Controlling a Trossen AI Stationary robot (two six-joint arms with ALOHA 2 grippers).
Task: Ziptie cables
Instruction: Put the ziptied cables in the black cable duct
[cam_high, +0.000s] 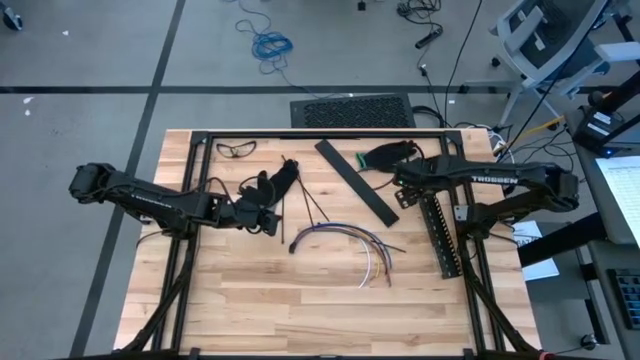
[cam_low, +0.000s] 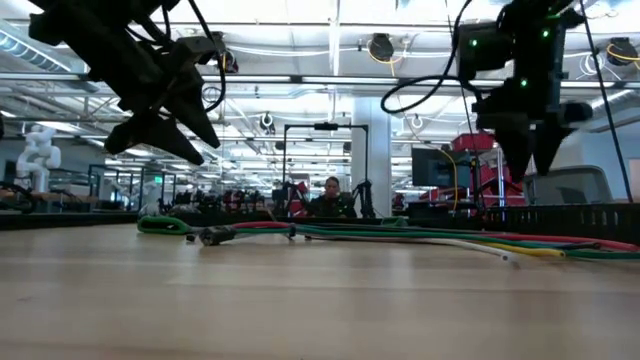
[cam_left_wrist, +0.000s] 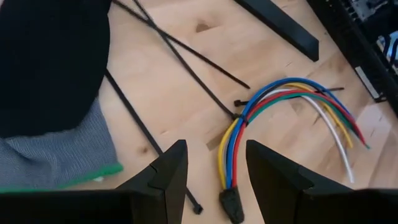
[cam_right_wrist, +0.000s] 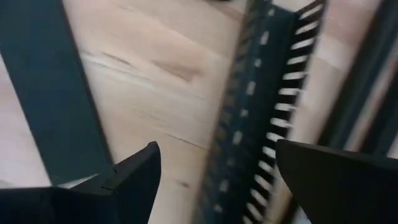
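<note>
Pale wood planks make up the table (cam_high: 250, 290), framed by black rails and standing on a grey floor where a bright blue coiled cord (cam_high: 271, 44) lies beyond the far edge. At the left, the left hand (cam_high: 272, 226) hovers well above the wood with its fingers (cam_left_wrist: 171, 171) parted and nothing between them, beside a black-and-grey glove (cam_high: 278, 181) and thin black zip ties (cam_high: 318, 208). Just right of it the cables (cam_high: 360, 243) lie loose on the table's middle, a curved bundle of yellow, blue, green, red and white wires. Farther right a flat black bar (cam_high: 356, 181) lies diagonally, then a black slotted strip (cam_high: 440, 232). The right hand (cam_high: 409, 196) hangs spread wide and empty between bar and strip. White lettering on the right arm reads TROSSEN. Bare wood lies open along the near edge. Level across the table, a long hall with ceiling lights shows, with a person seated far back.
</note>
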